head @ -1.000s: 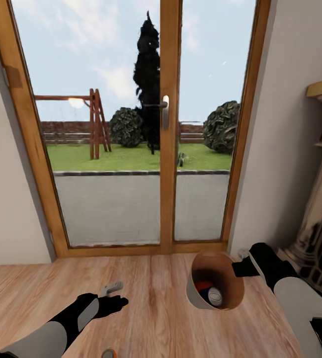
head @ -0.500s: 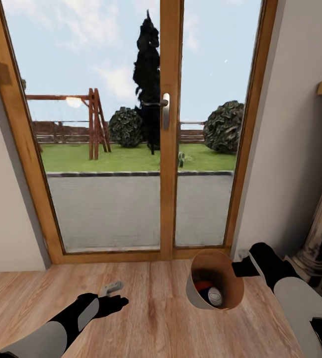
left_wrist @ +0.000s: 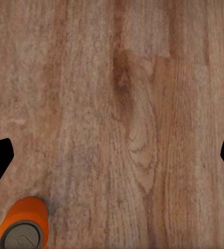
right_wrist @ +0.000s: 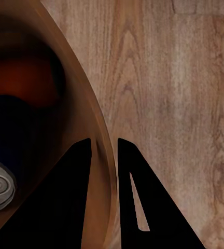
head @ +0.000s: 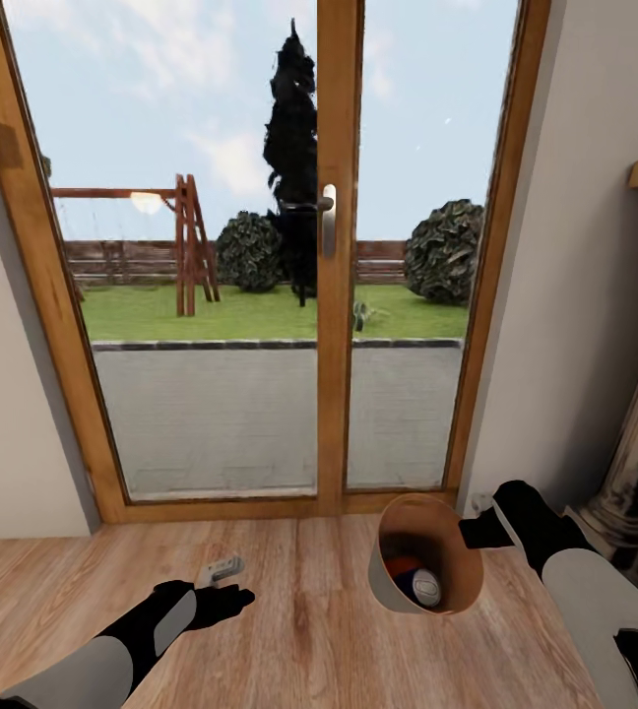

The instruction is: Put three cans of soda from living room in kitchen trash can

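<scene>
**Bin in hand, one can on the floor – how I'd play it**

The trash can [head: 425, 556] hangs off the right gripper [right_wrist: 104, 150], whose fingers are pinched narrow on the rim, one inside the wall and one outside. At least two soda cans lie in the bottom, one orange-red, one dark blue w/ a silver end; can't tell how many are in there, too dark. Another can [left_wrist: 23, 229] stands on the wood floor [head: 309, 630], seen from the left wrist cam, close to one fingertip but not between them. Left gripper [head: 223, 568] is spread wide w/ nothing in it, hovering low over the boards.

Imo the step is grabbing that floor can. Tips: slide the left arm sideways so the can sits centred between the fingers before closing, else you'll knock it over and it rolls. Keep the bin level meanwhile, rim grip looks thin. Glass doors [head: 329, 246] straight ahead, so this isn't the kitchen yet.
</scene>
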Controlling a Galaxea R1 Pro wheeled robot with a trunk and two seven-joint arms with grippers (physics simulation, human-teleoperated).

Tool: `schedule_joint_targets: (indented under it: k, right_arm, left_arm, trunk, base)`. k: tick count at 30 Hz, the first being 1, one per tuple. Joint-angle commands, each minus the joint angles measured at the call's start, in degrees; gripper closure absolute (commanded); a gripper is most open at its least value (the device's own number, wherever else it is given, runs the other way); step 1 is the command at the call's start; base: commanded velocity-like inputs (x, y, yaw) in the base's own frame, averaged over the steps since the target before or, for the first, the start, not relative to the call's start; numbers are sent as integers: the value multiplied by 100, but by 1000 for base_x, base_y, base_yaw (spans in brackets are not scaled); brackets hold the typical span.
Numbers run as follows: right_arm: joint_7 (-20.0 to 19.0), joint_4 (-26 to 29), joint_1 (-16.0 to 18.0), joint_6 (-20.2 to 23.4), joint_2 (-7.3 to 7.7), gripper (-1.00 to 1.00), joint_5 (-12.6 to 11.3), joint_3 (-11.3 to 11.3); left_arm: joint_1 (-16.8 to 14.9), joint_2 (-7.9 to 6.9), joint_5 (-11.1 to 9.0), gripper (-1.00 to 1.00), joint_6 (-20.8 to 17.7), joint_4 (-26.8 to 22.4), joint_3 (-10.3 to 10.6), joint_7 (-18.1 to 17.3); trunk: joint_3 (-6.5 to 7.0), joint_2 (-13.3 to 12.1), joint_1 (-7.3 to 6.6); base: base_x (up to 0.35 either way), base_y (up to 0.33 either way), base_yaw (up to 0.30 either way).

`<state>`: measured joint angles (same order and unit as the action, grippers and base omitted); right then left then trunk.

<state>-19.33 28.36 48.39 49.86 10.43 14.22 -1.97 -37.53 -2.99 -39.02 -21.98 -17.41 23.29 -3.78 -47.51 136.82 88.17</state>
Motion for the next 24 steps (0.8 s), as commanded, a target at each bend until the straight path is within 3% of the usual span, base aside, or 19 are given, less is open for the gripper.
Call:
schedule_joint_targets:
  k: [1, 24]
  right_arm:
    - [-16, 3, 3, 15, 1, 100, -112, -10]
    - [-10, 3, 1, 15, -23, 100, -71, 1]
  left_arm:
    - [0, 0, 0, -100, 0, 1, 0, 0]
    - [0, -1, 0, -100, -2, -38, 0, 11]
  trunk:
    - [1, 1, 0]
    - [1, 1, 0]
  base:
    - [0, 0, 0]
    - [12, 12, 0]
